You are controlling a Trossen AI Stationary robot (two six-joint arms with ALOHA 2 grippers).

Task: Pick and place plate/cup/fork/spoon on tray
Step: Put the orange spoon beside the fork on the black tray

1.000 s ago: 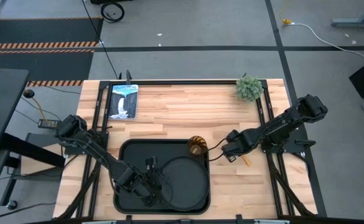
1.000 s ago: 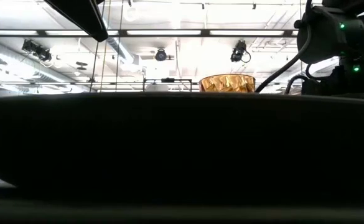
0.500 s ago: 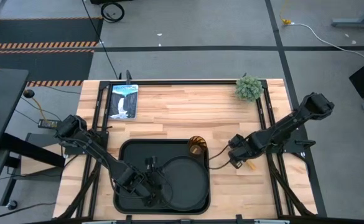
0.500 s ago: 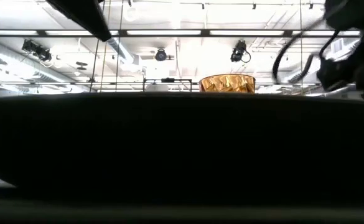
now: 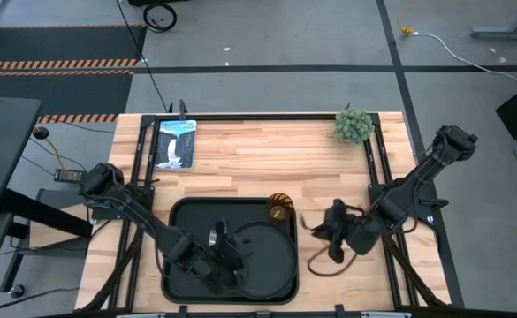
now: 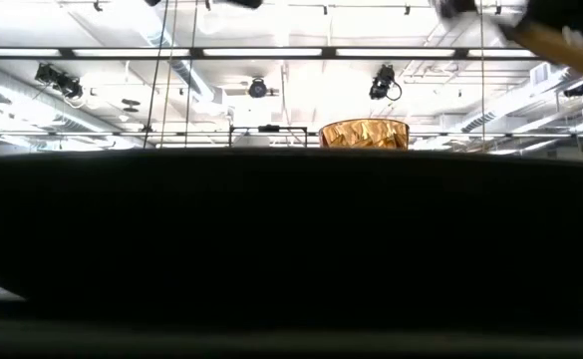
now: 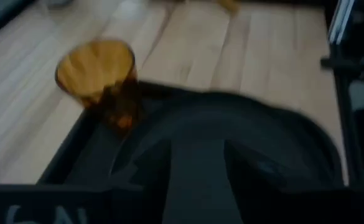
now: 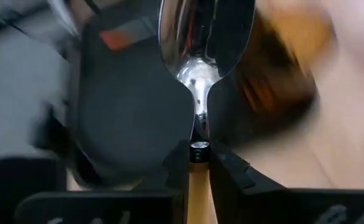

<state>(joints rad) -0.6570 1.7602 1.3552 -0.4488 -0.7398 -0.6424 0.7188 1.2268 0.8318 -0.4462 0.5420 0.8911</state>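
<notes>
The black tray lies at the table's near middle. The round plate lies flat in its right half, and the amber cup stands upright in its far right corner; both also show in the left wrist view, cup and plate. My left gripper hangs open over the tray by the plate's left rim, holding nothing that I can see. My right gripper is right of the tray, above the bare wood, shut on the spoon. The fork lies in the tray. My right gripper pinches the spoon's orange handle between its two fingers, just behind the silver neck. The spoon runs straight on ahead of the fingers, in line with them, its bowl foremost. It is lifted clear of the table, over the tray's right edge.
A small green plant stands at the table's far right corner and a picture card lies at the far left. The wood between them and the tray is bare. In the low view the tray's wall blocks all but the cup's top.
My right gripper has risen off the table with the spoon, gone toward the near edge and rolled, so that it now slants down toward the tray. My left gripper has tipped up a little over the tray and its fingers stand wider apart.
</notes>
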